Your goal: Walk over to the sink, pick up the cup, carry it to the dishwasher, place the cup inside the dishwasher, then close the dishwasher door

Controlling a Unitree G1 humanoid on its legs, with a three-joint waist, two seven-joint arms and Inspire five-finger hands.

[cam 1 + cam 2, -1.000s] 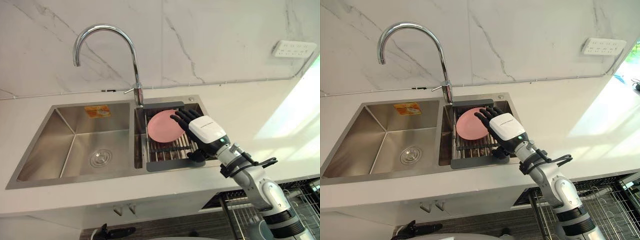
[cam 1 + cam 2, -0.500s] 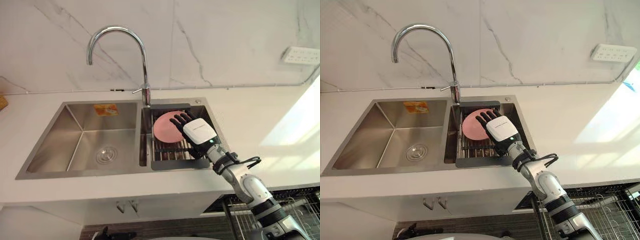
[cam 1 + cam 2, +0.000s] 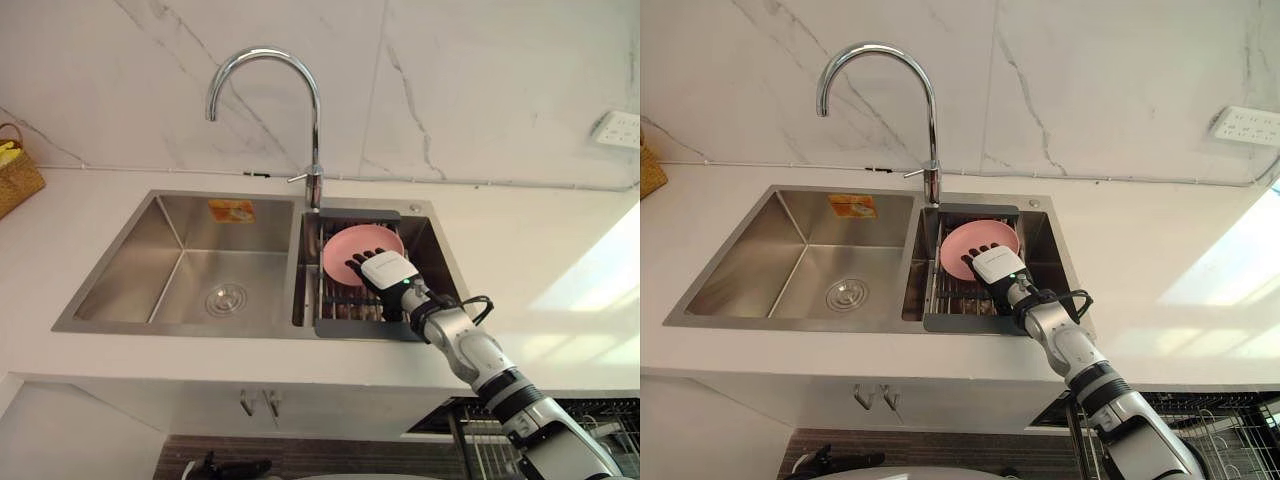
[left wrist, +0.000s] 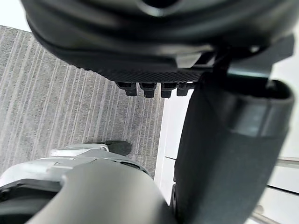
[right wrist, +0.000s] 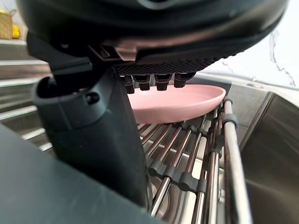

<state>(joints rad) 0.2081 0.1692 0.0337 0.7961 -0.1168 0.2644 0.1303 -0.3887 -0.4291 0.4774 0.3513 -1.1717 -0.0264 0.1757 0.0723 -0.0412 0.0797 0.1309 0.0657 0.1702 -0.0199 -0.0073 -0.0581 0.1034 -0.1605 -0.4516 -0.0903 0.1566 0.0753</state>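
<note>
— Looking at a kitchen?
— Seeming so: seeing a steel double sink (image 3: 130, 285) sitting in a white countertop (image 3: 520, 250), a curved tap (image 3: 316, 150) rising before a marble wall (image 3: 480, 80).
— Anything else pointing that way?
— Spotting a wire dishwasher rack (image 3: 1235, 422) showing below the counter.

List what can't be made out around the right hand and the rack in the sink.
Pink dish: near part covered by the right hand, eye views; contact unclear.
Sink rack under the dish: hidden by the dish, eye views.
Dishwasher rack: cut off by the lower right edge, eye views.
Woven basket: cut off by the left edge.
Left hand: own bulk blocks the left wrist view.
</note>
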